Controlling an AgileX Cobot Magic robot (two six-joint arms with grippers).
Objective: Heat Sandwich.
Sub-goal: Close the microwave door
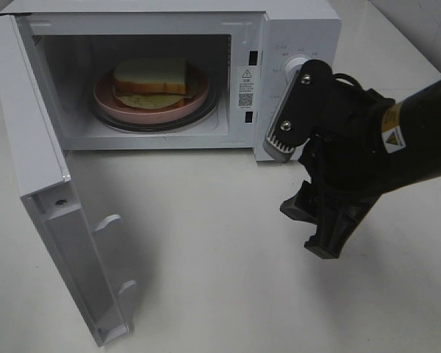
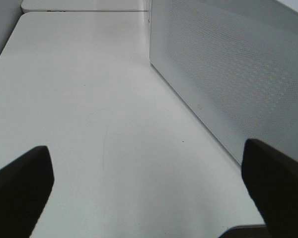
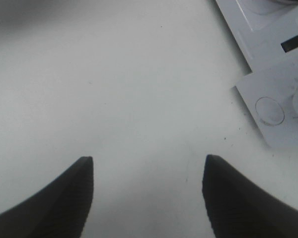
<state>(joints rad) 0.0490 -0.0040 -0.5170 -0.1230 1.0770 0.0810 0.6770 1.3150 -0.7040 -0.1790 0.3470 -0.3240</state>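
Note:
The sandwich [image 1: 151, 77] lies on a round pink plate [image 1: 196, 98] on the turntable inside the white microwave [image 1: 301, 22]. The microwave door [image 1: 37, 147] is swung wide open to the left. My right gripper [image 1: 309, 229] hangs in front of the control panel, right of the cavity, pointing down at the table. In the right wrist view it [image 3: 148, 168] is open, with only bare table between the fingers. My left gripper [image 2: 146, 168] is open and empty over the table beside the microwave's perforated side wall [image 2: 228, 64]; the exterior view does not show it.
The open door juts toward the table's front on the left, its latch hooks [image 1: 109, 223] facing inward. The control knob [image 1: 292, 66] sits just behind my right arm. The white tabletop [image 1: 206, 243] stretches in front of the microwave.

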